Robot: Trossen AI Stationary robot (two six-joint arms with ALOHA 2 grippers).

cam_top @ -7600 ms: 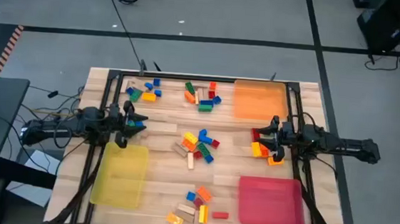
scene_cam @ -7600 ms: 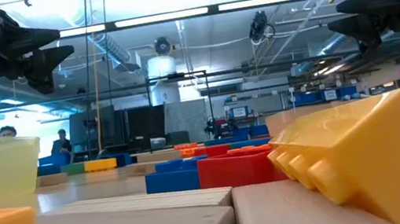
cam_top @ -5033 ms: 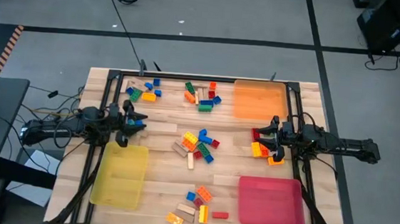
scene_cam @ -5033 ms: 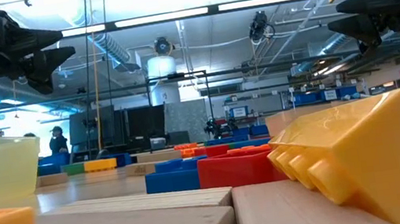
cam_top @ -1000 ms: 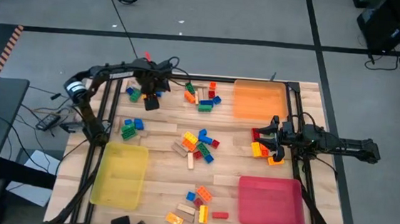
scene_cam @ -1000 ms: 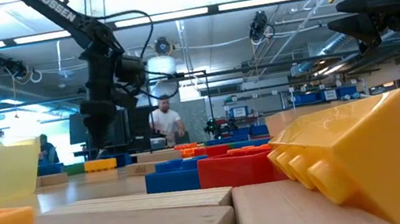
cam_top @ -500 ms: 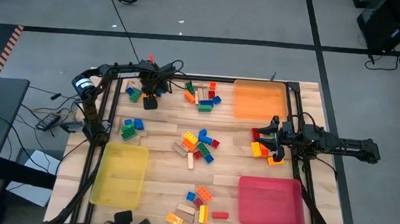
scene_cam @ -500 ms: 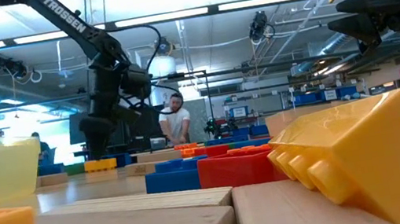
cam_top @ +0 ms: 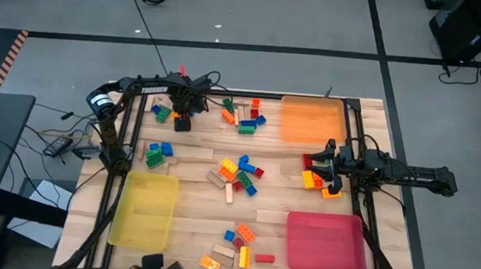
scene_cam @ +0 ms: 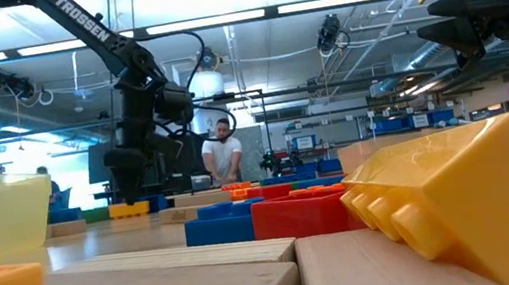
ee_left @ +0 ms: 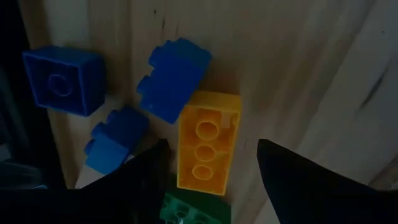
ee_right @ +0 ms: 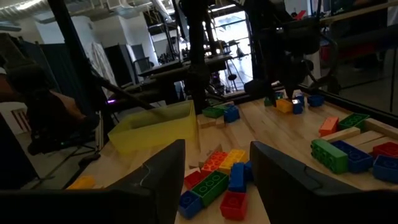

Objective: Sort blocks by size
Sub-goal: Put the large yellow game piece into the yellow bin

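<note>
1. Table (cam_top: 191, 221): wooden top carrying 3 flat trays: orange tray (cam_top: 312, 121) at the far right, red tray (cam_top: 325, 242) at the near right, yellow tray (cam_top: 143, 209) at the near left.
2. Blocks: scattered in 6 clusters; none lies in a tray. The far-left cluster (cam_top: 167, 111) sits under my left arm.
3. My left gripper (cam_top: 181, 121) hangs low over that far-left cluster, fingers (ee_left: 298, 180) spread wide around a yellow brick (ee_left: 207, 149), nothing gripped. 3 blue bricks (ee_left: 177, 78) lie just beside it.
4. My right gripper (cam_top: 317, 167) waits above the right-edge cluster (cam_top: 313, 178), fingers (ee_right: 286, 177) partly apart, empty.
</note>
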